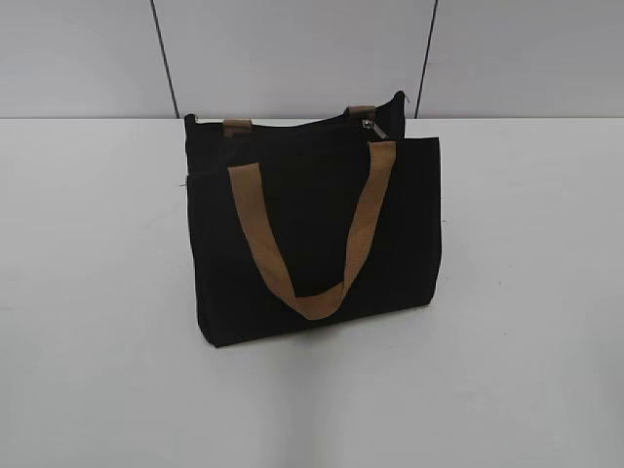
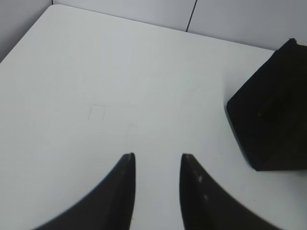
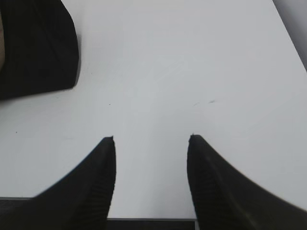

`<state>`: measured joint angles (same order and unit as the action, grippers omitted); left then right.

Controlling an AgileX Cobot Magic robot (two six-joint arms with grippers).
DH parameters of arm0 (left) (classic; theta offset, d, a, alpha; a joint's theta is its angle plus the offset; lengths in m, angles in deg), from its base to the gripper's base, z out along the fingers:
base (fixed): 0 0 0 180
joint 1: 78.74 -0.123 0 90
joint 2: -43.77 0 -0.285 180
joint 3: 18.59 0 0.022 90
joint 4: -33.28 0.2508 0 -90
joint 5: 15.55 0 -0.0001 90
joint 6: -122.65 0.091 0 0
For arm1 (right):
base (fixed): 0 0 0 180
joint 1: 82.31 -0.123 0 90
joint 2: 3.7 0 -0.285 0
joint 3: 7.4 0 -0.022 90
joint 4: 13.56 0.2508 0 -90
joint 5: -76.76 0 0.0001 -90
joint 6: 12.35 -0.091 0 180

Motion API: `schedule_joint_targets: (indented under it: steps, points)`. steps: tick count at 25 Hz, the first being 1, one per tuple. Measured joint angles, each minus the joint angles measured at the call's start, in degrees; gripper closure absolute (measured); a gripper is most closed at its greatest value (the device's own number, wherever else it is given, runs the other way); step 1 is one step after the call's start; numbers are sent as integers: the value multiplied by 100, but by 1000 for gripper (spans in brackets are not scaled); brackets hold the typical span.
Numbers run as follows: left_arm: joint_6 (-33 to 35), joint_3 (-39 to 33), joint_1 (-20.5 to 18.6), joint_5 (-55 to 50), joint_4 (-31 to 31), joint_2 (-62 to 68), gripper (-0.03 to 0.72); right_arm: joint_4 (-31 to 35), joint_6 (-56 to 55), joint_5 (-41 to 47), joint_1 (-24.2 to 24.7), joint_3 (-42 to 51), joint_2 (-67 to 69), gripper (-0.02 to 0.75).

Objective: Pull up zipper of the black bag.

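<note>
The black bag [image 1: 312, 229] stands upright in the middle of the white table, its tan strap handle [image 1: 310, 234] hanging down the front. The zipper's silver slider [image 1: 371, 127] sits at the right end of the top edge. Neither gripper shows in the exterior view. My left gripper [image 2: 157, 155] is open and empty over bare table, with a corner of the bag [image 2: 271, 115] to its right. My right gripper [image 3: 151, 138] is open and empty near the table's front edge, with the bag [image 3: 36, 45] at its upper left.
The white table [image 1: 517, 322] ends at a grey panelled wall [image 1: 292, 49] behind the bag. The table's left corner shows in the left wrist view [image 2: 53, 7]. Its front edge shows below the right gripper [image 3: 151, 219].
</note>
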<state>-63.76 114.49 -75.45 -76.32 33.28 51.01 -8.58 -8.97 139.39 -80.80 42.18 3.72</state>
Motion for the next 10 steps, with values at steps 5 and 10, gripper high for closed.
schedule_joint_targets:
  steps: [5,10]
  points:
    - [0,0,0,0,55,0,449,0,0,0,0,0,0,356]
    - [0,0,0,0,55,0,449,0,0,0,0,0,0,356]
